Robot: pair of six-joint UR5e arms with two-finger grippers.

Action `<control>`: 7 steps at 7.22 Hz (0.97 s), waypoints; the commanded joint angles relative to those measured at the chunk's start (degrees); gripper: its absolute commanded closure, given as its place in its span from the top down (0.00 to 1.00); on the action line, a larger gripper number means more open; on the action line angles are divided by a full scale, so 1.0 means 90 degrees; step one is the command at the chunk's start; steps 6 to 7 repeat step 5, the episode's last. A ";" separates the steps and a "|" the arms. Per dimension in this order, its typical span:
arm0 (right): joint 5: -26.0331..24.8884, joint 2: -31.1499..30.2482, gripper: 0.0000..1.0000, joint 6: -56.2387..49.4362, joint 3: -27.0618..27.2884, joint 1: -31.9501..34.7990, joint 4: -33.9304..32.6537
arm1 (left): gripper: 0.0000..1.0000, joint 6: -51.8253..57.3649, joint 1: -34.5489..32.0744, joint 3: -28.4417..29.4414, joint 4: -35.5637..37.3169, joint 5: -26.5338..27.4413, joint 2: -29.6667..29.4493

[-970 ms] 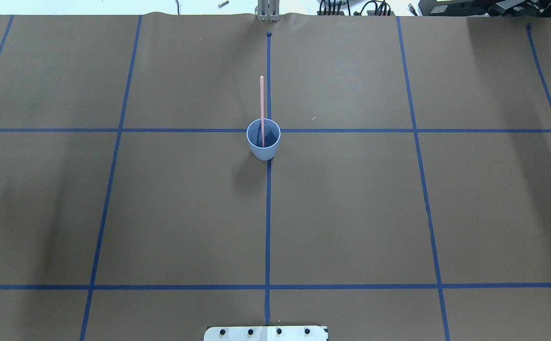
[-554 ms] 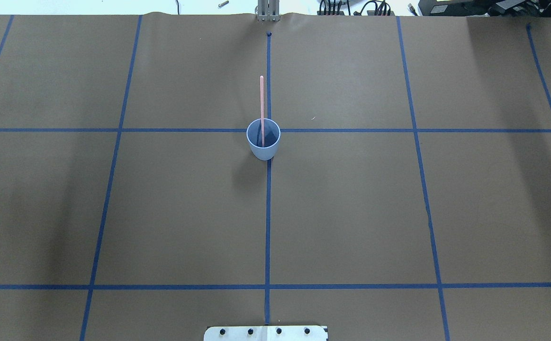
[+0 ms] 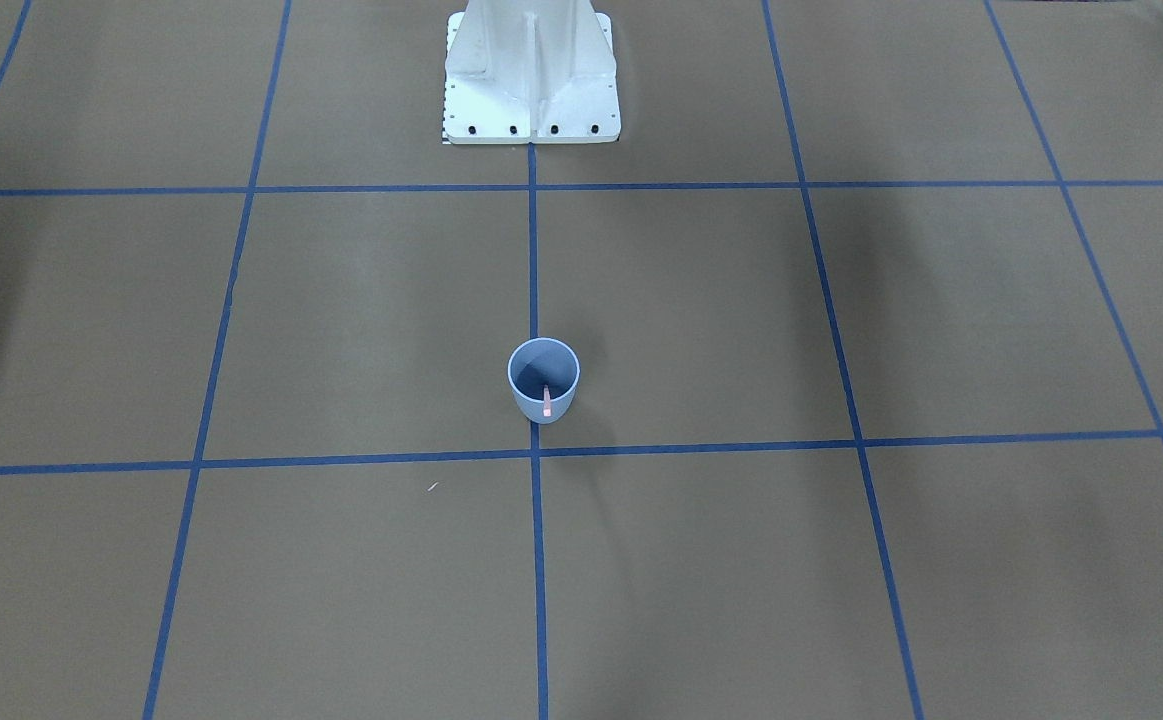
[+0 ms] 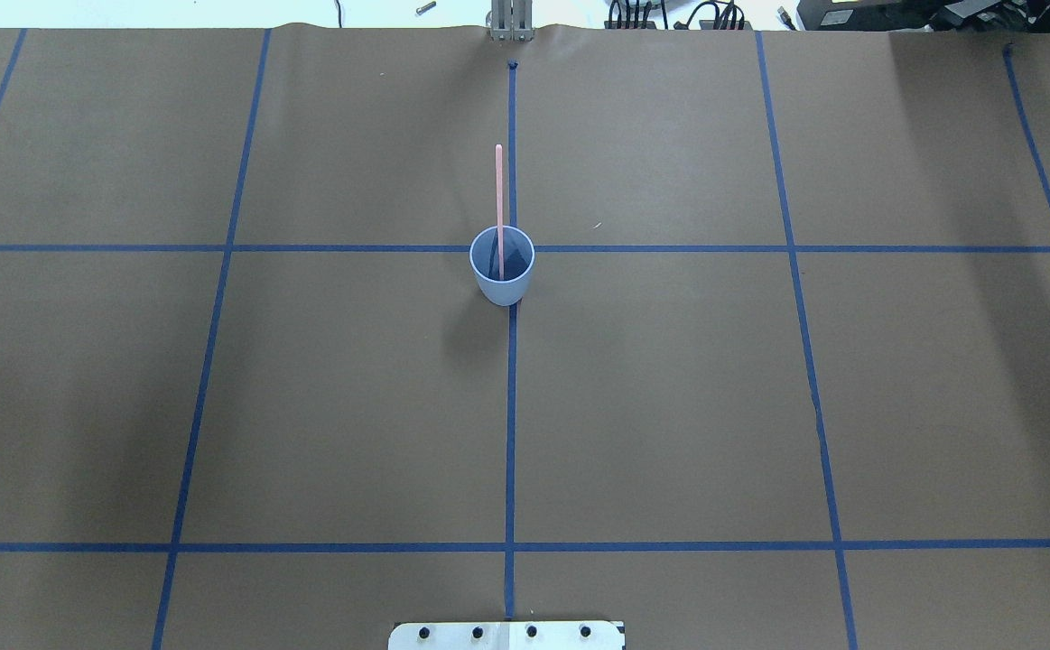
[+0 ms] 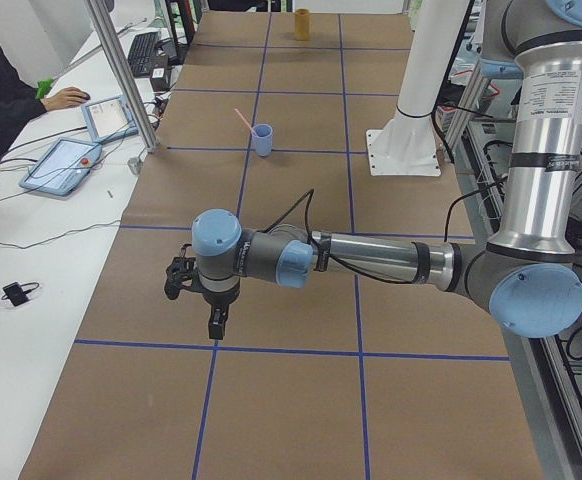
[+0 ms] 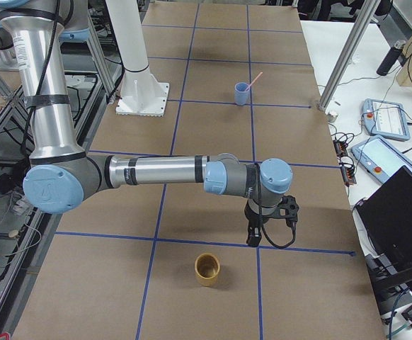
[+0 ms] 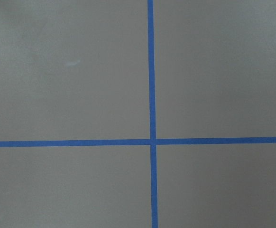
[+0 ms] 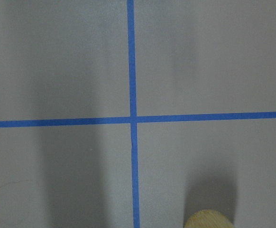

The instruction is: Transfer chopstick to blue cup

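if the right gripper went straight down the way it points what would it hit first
Likely the bare table near a tape crossing; the tan cup sits off to one side, though depth is unclear.

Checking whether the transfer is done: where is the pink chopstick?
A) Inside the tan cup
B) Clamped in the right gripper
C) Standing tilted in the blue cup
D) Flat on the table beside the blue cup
C: the chopstick has its lower end inside the blue cup and sticks out at a tilt over the rim.
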 commanded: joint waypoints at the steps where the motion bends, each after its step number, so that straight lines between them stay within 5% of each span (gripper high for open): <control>1: 0.0008 0.0000 1.00 0.0002 0.0003 0.0000 -0.0010 | 0.98 -0.0003 -0.0003 -0.0010 -0.0003 0.0001 0.0018; 7: -0.0001 0.0000 1.00 0.0002 0.0042 0.0000 -0.0010 | 0.98 0.0007 -0.0003 -0.0001 -0.0003 0.0001 0.0027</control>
